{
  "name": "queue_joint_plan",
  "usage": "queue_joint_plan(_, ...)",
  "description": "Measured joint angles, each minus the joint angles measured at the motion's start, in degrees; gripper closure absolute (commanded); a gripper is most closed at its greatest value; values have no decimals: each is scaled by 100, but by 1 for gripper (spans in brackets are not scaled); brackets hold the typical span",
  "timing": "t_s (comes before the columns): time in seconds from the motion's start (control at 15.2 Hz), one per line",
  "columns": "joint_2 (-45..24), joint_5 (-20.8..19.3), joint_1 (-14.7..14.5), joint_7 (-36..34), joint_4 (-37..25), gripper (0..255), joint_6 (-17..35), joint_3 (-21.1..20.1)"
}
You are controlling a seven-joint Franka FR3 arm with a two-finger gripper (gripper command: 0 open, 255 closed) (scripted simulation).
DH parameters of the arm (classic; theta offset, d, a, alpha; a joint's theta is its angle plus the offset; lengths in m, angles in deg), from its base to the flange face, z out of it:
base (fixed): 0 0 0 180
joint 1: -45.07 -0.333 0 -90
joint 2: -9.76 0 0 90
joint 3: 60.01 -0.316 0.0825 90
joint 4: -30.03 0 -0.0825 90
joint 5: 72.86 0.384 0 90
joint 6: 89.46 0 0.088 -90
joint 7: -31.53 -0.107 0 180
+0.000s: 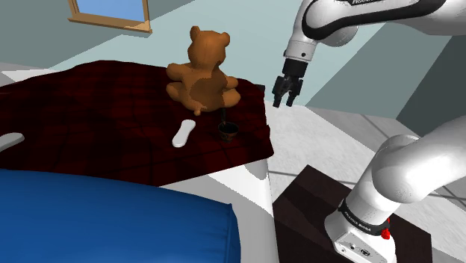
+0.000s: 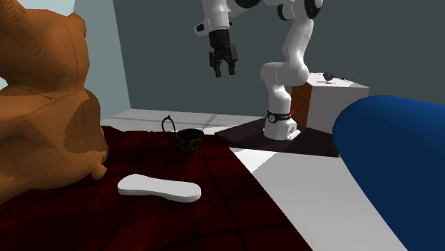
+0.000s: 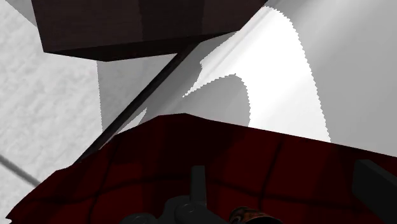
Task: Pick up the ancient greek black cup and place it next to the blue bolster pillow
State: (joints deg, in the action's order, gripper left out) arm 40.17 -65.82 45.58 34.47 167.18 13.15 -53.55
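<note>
Dark red blanket point(image 1: 97, 119), black cup point(image 1: 228, 131) upright, mouth facing up

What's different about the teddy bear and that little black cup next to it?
The teddy bear is orange-brown; the cup is black. The teddy bear is much bigger and towers over the cup. The teddy bear is rounded, with ears and legs; the cup is a small open bowl with a thin looping handle rising above its rim. Both sit upright on the dark red checked blanket.
</note>
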Motion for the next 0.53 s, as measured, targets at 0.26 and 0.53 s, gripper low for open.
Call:
queue_joint_plan(0.26, -835, 249, -80, 307, -242, 0, 559, 174)
queue_joint_plan(0.53, -1737, 590, -158, 670, -632, 0, 1008, 332)
